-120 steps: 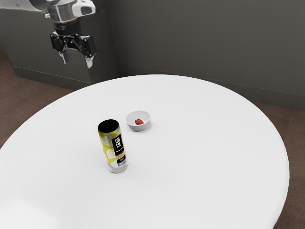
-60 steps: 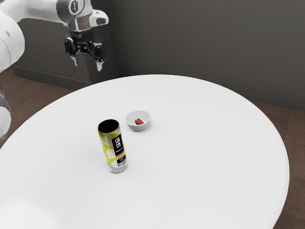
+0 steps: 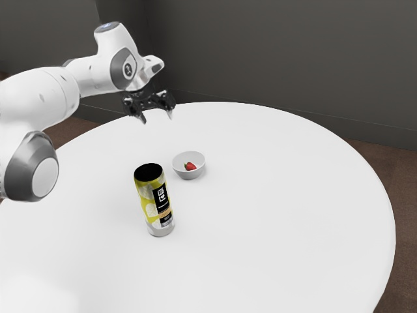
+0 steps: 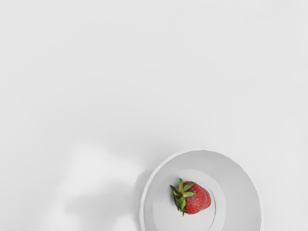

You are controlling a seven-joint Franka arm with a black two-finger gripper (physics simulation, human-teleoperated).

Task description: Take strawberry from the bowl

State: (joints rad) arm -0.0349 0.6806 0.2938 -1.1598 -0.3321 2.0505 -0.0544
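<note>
White, rounded arm [image 3: 39, 98]; dark grey joint band [image 3: 21, 175]; round white cap [image 3: 45, 177]; black gripper [image 3: 157, 120], pale fingertips [image 3: 143, 120].

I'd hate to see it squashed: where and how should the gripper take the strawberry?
Probably from straight above, since the wall of the bowl surrounds the strawberry. It lies on its side, so I'd pinch the red body's two flanks, keeping the leafy cap outside the grip.

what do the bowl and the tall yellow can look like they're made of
The bowl: probably glazed ceramic or smooth plastic, pale and opaque, with a slightly uneven rim; which one stays open. The can: likely thin metal, suggested by its cylindrical shape and bright silvery base below the printed yellow label.
</note>
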